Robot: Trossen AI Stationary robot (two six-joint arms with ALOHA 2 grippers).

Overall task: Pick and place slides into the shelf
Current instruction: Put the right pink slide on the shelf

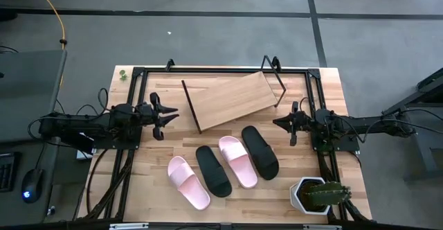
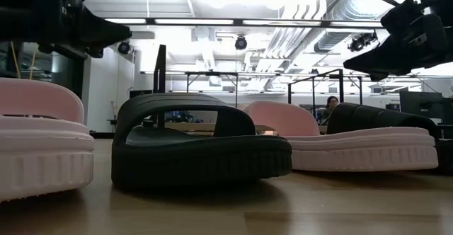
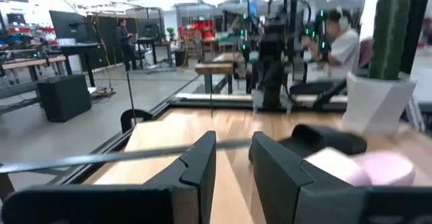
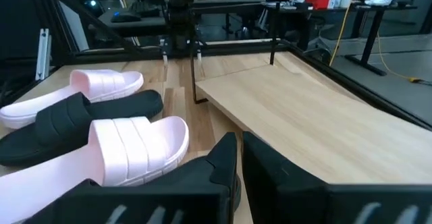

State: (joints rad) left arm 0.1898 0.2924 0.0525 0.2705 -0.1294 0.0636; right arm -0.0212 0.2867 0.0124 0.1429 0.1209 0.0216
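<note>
Start of the task, as I judge it: none of the four slides is on the shelf yet, so all four placements are left to do. The shelf, a light board tilted on a black wire frame, stands bare toward the far edge of the bench, between my two arms.

The slides lie in a row on the bench nearer its front edge. From my left: a pink slide, a black slide, a second pink slide, and a second black slide, each close beside its neighbour. A potted cactus sits at the front right corner.

My left gripper hangs above the bench near the left edge, beside the shelf's left end. Its jaws stand partly open with a clear gap between them, and they hold and touch nothing.

My right gripper hangs near the right edge, just off the shelf's right end. Its jaws are closed together and empty, apart from the slides.
</note>
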